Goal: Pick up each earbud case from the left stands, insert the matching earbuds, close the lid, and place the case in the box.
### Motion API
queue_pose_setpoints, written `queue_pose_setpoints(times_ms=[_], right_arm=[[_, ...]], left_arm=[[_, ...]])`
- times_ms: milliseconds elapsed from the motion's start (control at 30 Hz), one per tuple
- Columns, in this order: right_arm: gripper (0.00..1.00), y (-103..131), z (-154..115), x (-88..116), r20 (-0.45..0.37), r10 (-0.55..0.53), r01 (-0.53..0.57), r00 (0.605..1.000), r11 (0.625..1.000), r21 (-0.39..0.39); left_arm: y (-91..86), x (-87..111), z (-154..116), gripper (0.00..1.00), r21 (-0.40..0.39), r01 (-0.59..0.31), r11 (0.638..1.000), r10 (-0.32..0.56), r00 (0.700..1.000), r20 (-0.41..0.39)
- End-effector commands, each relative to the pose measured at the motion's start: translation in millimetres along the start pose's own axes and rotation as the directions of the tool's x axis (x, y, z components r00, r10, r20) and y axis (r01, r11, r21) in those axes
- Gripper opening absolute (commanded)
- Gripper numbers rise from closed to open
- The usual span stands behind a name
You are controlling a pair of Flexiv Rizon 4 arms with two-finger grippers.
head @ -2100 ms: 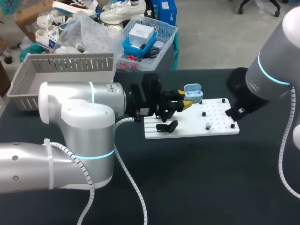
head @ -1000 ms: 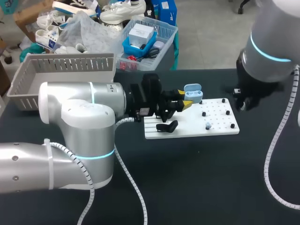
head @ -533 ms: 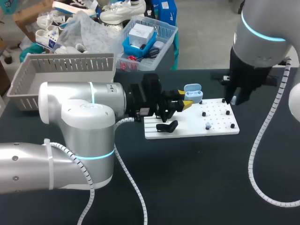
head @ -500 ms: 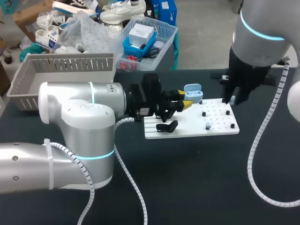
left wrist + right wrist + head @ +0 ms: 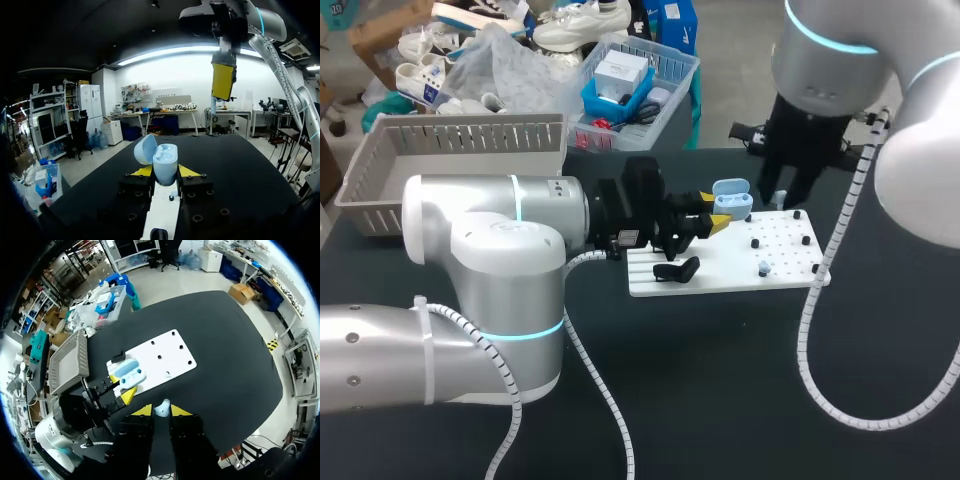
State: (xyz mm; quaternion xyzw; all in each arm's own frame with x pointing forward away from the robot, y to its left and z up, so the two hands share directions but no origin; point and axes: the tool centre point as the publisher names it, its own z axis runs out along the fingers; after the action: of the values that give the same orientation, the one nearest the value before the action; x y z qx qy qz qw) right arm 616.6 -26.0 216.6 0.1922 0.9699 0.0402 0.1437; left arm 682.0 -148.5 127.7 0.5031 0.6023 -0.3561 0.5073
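- The left arm (image 5: 490, 240) lies low and level over the black bench (image 5: 720, 380), coming in from the left side.
- Its left end effector (image 5: 165, 172) is clenched on a light blue, rounded plastic earbud case (image 5: 165, 162). The yellow tips press both sides, and the lid stands open.
- That case is held over the middle of a flat white stand board with pegs (image 5: 775, 255).
- A small black earbud case (image 5: 677, 270) rests on the board's slotted end, under the left end effector.
- The right arm (image 5: 830, 50) drops steeply from above. Its right end effector (image 5: 161, 411) points down and pinches a pale blue earbud (image 5: 161, 409).
- It hangs raised by the board's far edge, near the blue case but apart from it.
- A grey slotted plastic basket (image 5: 460, 135) sits at the bench's far left edge, well apart from the board.
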Motion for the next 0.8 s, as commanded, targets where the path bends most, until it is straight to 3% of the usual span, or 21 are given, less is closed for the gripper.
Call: queue_pose_setpoints(times_ms=[33,667,733,800], right_arm=[[0.00,13,1,-6,0.006,0.015,-0.015,1.000,1.000,0.019],[0.00,35,15,-34,0.010,-0.014,0.014,1.000,1.000,0.001],[0.00,34,18,-34,-0.007,-0.015,0.015,1.000,0.998,-0.056],[0.00,33,21,-34,-0.010,-0.008,0.008,1.000,0.999,-0.053]], left_arm=[[-1.0,0.6,1,0.00,-0.006,0.000,1.000,0.000,1.000,0.003],[-1.0,0.6,1,0.00,-0.006,0.000,1.000,0.000,1.000,0.003],[-1.0,0.6,1,0.00,-0.006,0.000,1.000,0.000,1.000,0.003],[-1.0,0.6,1,0.00,-0.006,0.000,1.000,0.000,1.000,0.003]])
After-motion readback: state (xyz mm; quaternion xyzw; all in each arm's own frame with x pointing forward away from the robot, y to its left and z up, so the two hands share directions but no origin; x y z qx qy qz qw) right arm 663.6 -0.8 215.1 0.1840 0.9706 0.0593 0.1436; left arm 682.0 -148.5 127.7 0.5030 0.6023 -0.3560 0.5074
